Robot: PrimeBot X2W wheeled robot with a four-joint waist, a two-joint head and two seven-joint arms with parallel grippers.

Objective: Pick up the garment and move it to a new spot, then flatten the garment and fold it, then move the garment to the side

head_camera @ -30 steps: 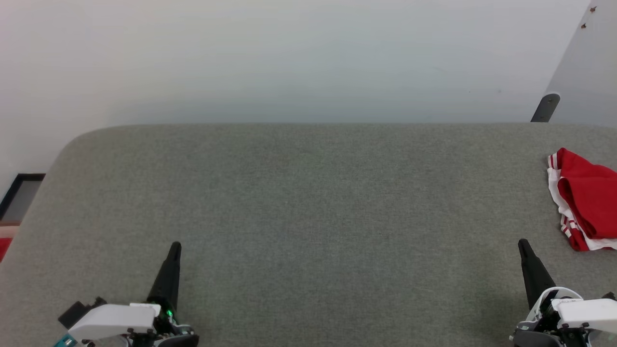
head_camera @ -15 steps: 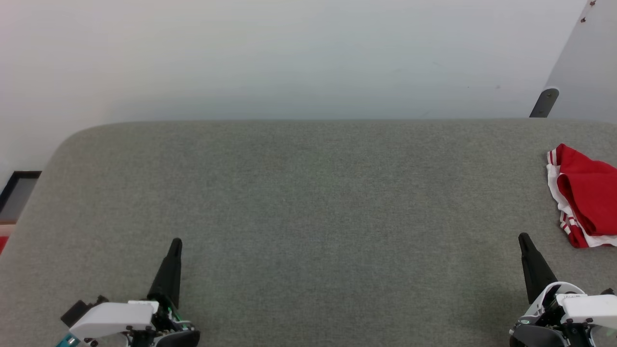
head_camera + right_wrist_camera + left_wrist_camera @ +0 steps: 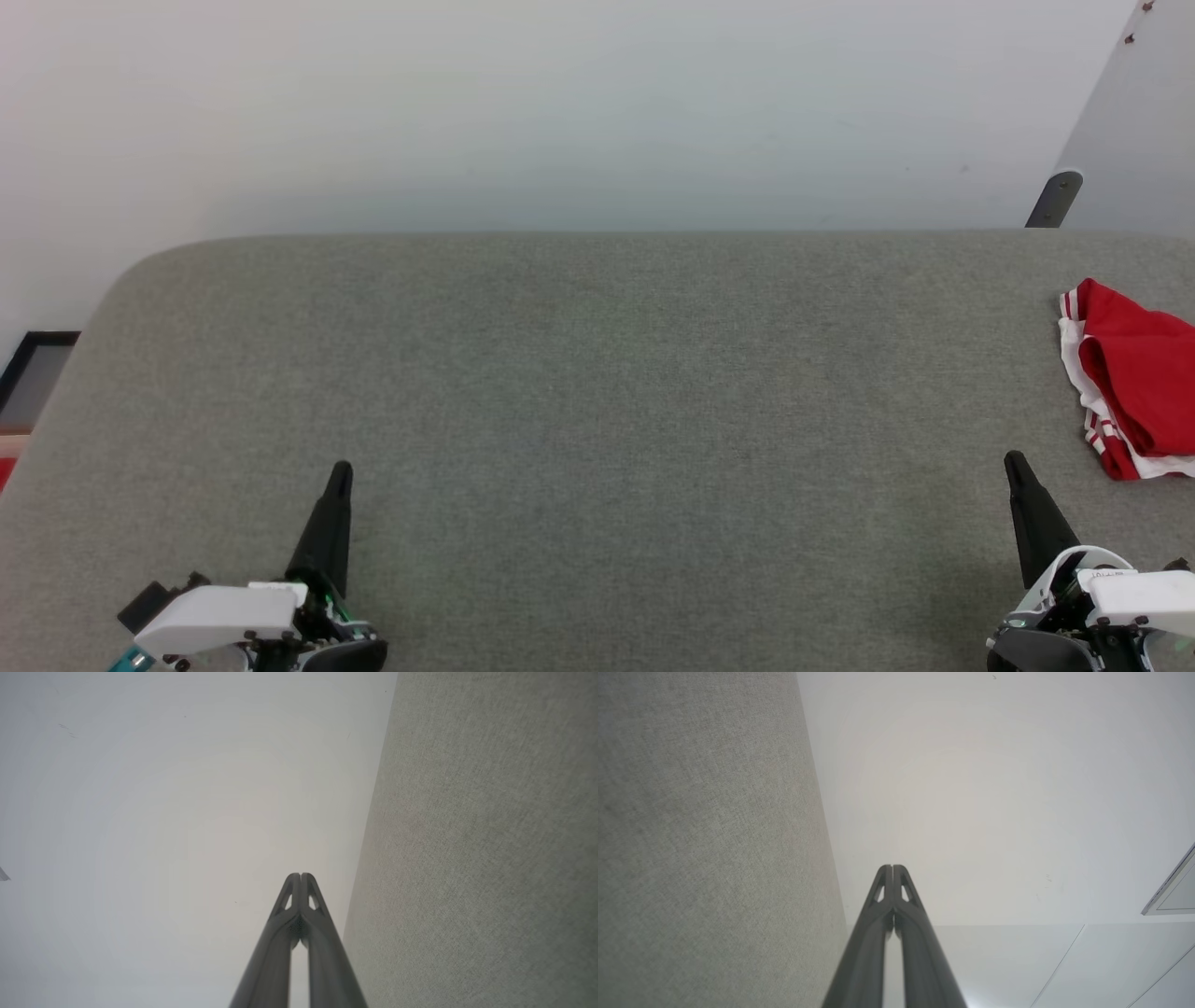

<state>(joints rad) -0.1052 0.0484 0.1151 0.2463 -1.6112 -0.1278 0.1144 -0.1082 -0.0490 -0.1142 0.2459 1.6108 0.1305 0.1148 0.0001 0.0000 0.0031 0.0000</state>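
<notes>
Only the camera shifted; garment [image 3: 1134, 378] cropped at right; left tool [image 3: 340, 469] and right tool [image 3: 1011, 460] pressed together.

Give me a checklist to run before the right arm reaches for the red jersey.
1. Position of the garment known: ok, it lies on the grey table at the head view's right edge.
2. Whole garment in frame: not ok, the picture edge cuts it off.
3. Garment lying flat: not ok, it is folded, red over white.
4. Nothing in the right gripper: ok, it is empty and apart from the garment, nearer the robot.
5. Nothing in the left gripper: ok, it is empty, at the lower left.
6. Jaws ready to grasp: not ok, both pairs are shut.
</notes>
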